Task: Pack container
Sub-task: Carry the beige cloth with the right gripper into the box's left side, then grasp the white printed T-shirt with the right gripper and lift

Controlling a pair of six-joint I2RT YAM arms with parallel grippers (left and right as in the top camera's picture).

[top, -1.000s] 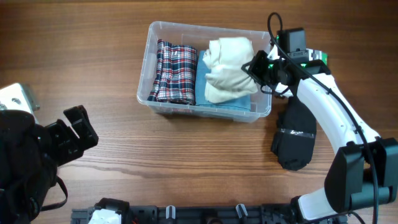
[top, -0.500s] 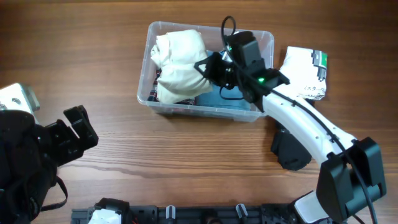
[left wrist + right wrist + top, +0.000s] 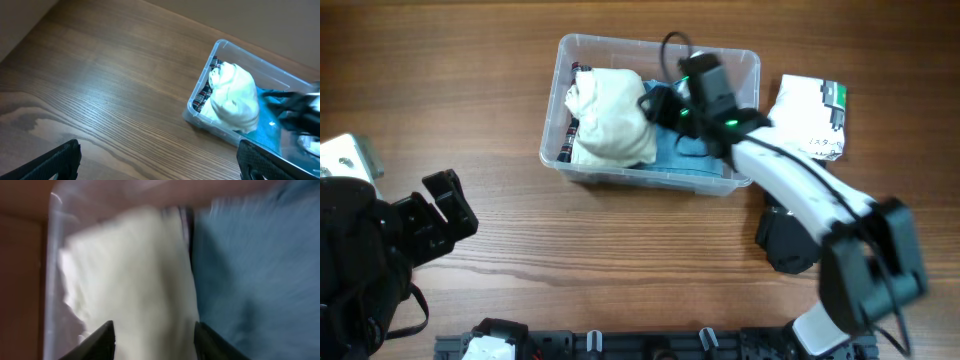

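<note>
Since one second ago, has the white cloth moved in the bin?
Yes. The white cloth slid to the left end of the bin, over the plaid cloth.

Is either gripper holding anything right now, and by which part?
Nothing is held. The right gripper is open over the cream cloth in the container; the left gripper is open and empty.

A white packet (image 3: 807, 115) with a green tag lay on the wooden table (image 3: 470, 100). Near it sat a black bundle (image 3: 782, 246). A pale metal block (image 3: 345, 158) stood at the left edge.
</note>
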